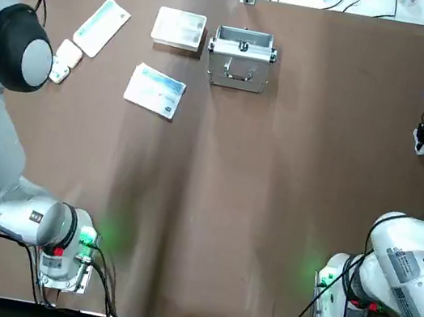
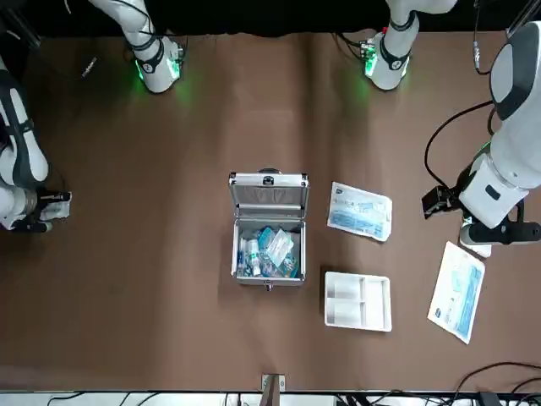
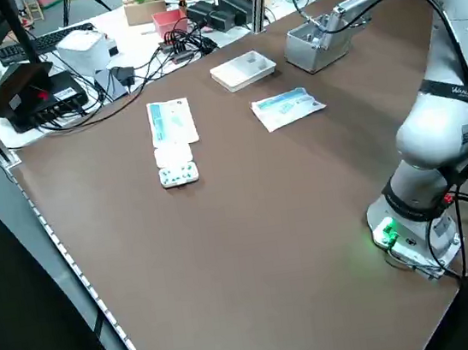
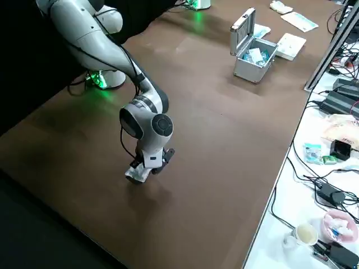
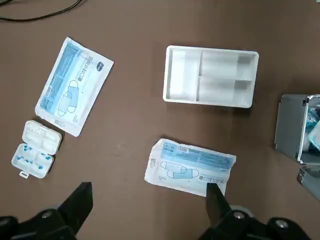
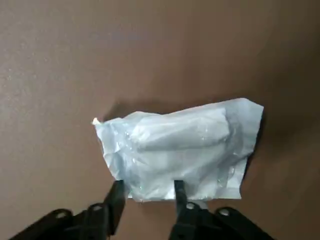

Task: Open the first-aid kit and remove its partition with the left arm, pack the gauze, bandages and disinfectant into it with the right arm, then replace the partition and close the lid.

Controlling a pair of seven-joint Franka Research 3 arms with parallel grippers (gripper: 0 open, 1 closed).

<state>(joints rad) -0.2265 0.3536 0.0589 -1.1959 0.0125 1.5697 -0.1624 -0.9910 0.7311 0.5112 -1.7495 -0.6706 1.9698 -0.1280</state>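
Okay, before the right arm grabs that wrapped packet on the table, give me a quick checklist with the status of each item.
1. Case lid open: ok, it stands upright behind the open case.
2. Partition out of the case: ok, it lies on the table beside it.
3. Room in the case: cannot tell, several items already lie inside.
4. Right gripper lined up: ok, its fingers stand apart at the edge of the wrapped packet, not yet closed on it.
5. Packet lying free: ok, nothing else touches it on the table.
6. Left gripper out of the way: ok, open and empty above the mask packet, away from the right arm.
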